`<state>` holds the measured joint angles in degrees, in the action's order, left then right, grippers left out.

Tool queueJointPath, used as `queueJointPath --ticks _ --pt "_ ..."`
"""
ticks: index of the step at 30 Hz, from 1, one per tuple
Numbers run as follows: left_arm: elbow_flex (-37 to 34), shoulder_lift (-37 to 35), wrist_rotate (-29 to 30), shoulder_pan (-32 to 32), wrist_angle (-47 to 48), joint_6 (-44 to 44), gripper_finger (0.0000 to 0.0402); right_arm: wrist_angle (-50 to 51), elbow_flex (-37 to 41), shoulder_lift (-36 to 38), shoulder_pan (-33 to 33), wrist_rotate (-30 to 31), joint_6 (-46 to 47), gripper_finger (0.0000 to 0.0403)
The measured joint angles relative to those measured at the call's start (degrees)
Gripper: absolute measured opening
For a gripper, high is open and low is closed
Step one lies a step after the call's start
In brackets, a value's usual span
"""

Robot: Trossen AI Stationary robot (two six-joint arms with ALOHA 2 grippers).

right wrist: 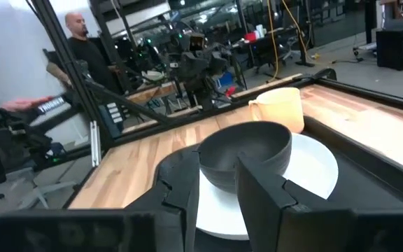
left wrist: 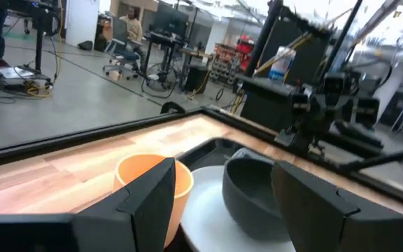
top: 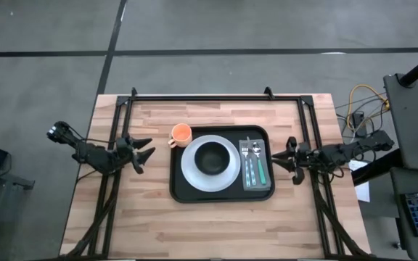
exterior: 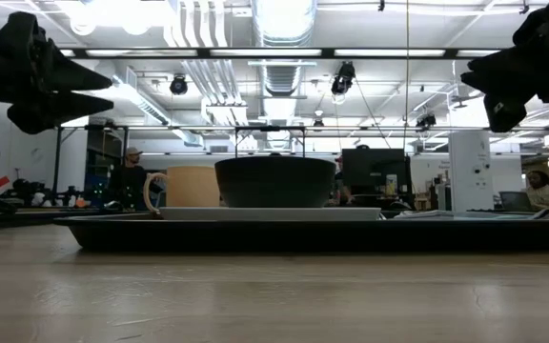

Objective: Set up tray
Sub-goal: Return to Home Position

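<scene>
The tray (top: 194, 197) lies central on the worktop (top: 136, 217) in the high view, carrying plate (top: 191, 170), bowl (top: 212, 157) and, toward three o'clock, napkin (top: 255, 187) with cutlery (top: 255, 163). Left hand (top: 149, 149) hangs at nine o'clock, right hand (top: 292, 158) at three, both empty. Left wrist view: fingers (left wrist: 152, 199) wide. Right wrist view: fingers (right wrist: 264, 199) narrowly parted. Setting looks finished; homing likely needs only clear retreat.

Both arms were matt black: slim tubes w/ chunkier blocks at the joints. The left arm (top: 96, 154), at 9 o'clock in the high view, had a thin black cable (top: 78, 139) looped along it & a round knob (top: 58, 132) at its outer end. The left gripper (top: 149, 149) had wedge-shaped, flat-faced fingers (left wrist: 149, 203). The right arm (top: 339, 154), at 3 o'clock, was the same build. The right gripper (top: 290, 158) had blocky, angular fingers (right wrist: 180, 189) w/ stepped edges.
</scene>
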<state>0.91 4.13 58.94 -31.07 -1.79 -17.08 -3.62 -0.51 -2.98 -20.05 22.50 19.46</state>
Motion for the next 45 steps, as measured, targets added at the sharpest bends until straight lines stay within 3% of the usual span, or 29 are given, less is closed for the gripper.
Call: queueJointPath --ticks 5,19,45 --pt "-0.03 -3.94 0.00 0.00 0.01 0.00 0.0217 -0.01 0.00 2.94 0.00 0.01 -0.11 0.0084" --pt "-0.20 -3.52 -0.13 -0.02 -0.37 0.00 0.0217 0.07 0.00 2.54 -0.04 0.02 -0.02 0.0074" --pt "-0.22 10.95 -0.22 -0.02 -0.38 0.00 0.0217 0.16 -0.02 2.45 -0.04 0.02 0.00 0.0077"
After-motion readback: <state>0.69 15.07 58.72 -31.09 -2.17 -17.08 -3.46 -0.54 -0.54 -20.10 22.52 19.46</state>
